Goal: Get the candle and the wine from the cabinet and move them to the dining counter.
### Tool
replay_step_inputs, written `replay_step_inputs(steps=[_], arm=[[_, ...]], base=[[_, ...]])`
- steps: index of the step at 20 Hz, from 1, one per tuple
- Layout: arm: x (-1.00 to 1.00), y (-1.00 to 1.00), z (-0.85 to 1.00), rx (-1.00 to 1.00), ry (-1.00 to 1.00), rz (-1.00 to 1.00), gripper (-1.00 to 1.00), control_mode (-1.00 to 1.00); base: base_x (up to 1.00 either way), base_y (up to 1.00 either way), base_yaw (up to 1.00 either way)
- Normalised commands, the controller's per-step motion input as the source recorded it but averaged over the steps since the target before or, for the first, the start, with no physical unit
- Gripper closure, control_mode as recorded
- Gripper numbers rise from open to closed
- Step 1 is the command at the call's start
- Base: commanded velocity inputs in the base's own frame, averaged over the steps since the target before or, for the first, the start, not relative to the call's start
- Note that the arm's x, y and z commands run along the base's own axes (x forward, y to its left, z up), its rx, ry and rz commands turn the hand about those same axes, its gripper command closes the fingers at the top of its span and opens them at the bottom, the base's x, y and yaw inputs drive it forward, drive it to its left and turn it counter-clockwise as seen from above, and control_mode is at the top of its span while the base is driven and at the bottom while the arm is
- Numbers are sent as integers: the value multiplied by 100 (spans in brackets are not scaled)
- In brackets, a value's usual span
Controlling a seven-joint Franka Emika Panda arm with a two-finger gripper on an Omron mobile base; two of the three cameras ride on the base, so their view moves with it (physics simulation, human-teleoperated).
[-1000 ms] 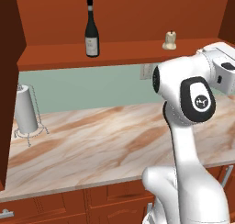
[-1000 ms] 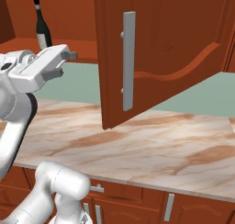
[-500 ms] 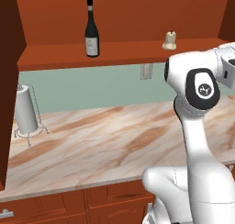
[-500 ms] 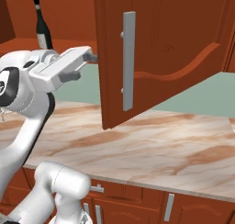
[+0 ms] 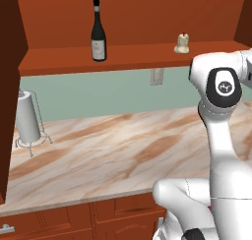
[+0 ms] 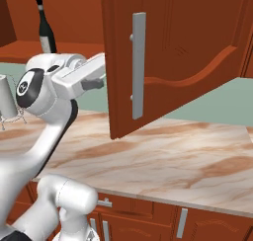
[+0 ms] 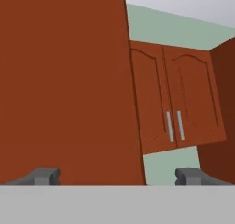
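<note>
So over the last second the arm has swung off to the right. In the left base view the elbow joint slid from mid-frame toward the right edge, and the hand has gone out past that edge. In the right base view the gripper [image 6: 101,69] went from hovering at the far left to pushing right, and now it's just beside the edge of the open cabinet door [image 6: 163,62]. Jaws widened just a hair, now fully spread.
</note>
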Motion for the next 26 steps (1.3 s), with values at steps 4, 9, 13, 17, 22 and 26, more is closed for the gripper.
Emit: replay_step_inputs(steps=[4,9,13,17,22,26], arm=[[0,-44,0,0,0,-1,-100,-100],[0,-45,0,0,1,0,-100,-100],[0,-64,0,0,2,-4,-100,-100],[0,-81,-3,0,1,0,-100,-100],[0,-67,0,0,3,-1,-100,-100],[0,-51,0,0,0,0,-100,-100]], base=[[0,0,0],[0,0,0],[0,0,0],[0,0,0],[0,0,0],[0,0,0]])
